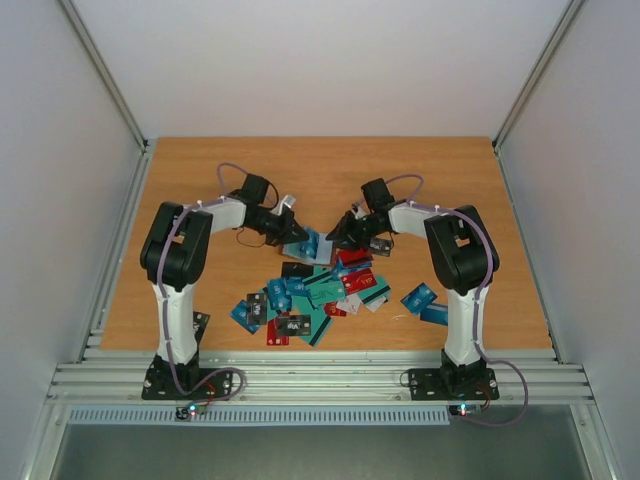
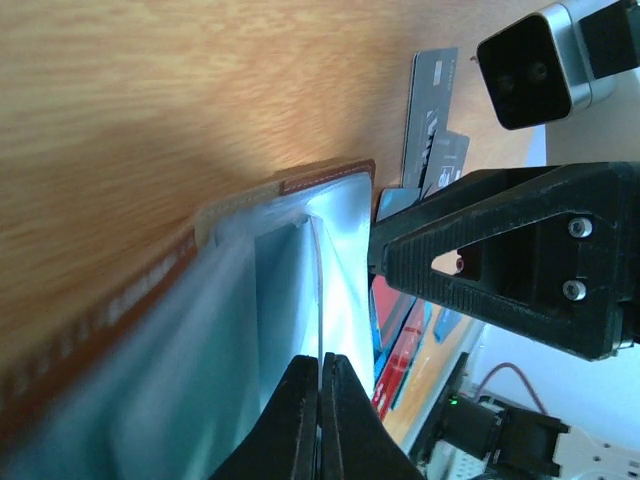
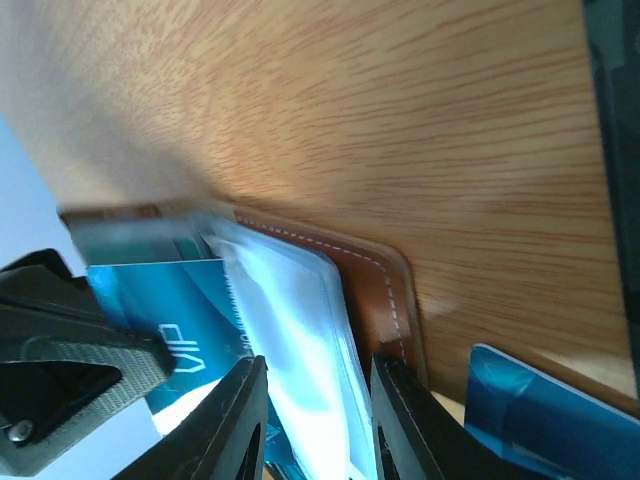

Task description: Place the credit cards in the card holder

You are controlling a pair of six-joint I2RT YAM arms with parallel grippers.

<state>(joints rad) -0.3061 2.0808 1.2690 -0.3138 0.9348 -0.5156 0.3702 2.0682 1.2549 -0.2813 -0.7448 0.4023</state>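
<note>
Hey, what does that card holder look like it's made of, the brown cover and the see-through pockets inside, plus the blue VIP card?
The brown cover looks like leather or faux leather: matte, pale stitching along its edge. The inner pockets seem thin clear plastic, glossy and translucent. The blue VIP card looks like stiff glossy printed plastic.

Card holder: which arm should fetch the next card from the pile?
Right, probably. The left fingers are shut on the blue VIP card, holding it at the clear sleeves of the card holder. The right fingers stand apart around the sleeves, clamping nothing, and loose credit cards lie close by.
</note>
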